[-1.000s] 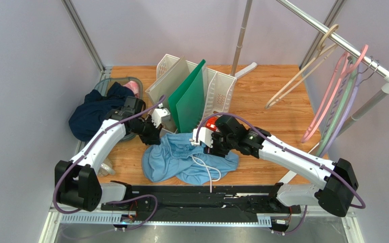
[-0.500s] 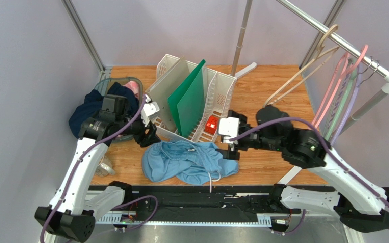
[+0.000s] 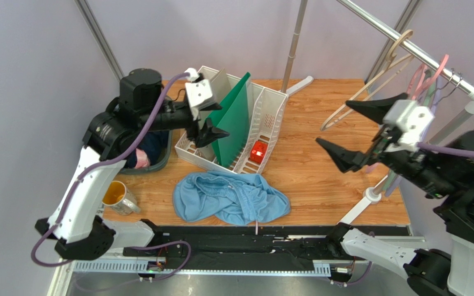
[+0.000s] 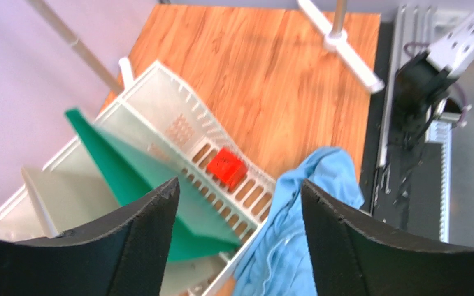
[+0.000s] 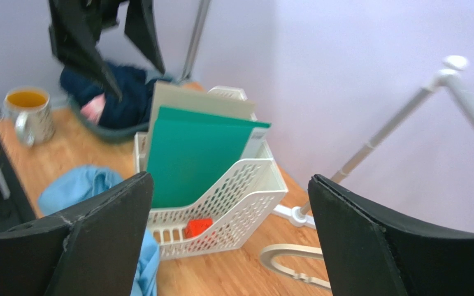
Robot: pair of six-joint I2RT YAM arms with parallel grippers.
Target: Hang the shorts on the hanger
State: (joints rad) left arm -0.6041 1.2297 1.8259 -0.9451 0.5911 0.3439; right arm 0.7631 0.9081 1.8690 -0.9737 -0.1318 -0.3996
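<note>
The light blue shorts [image 3: 230, 197] lie crumpled on the table near its front edge, with nothing touching them; they also show in the wrist views [image 4: 301, 228] [image 5: 79, 185]. The beige hanger [image 3: 369, 86] hangs by its hook from the metal rail at the right, its lower end [image 5: 283, 253] well above the tabletop. My left gripper [image 3: 215, 123] [image 4: 239, 184] is open and empty, high above the white file rack. My right gripper [image 3: 332, 122] [image 5: 230, 177] is open and empty, raised at the right close to the hanger's lower end.
A white file rack [image 3: 264, 114] holds a green folder [image 3: 233, 117] and a red block [image 3: 258, 150]. A mug [image 3: 117, 196] stands at the left front. A dark navy garment [image 3: 150, 148] fills a basket behind it. Thin pink, green and purple hangers [image 3: 419, 92] hang on the rail.
Both grippers opened, let go of the shorts and rose away, the left toward the rack, the right toward the hanger. The shorts stay on the table.
</note>
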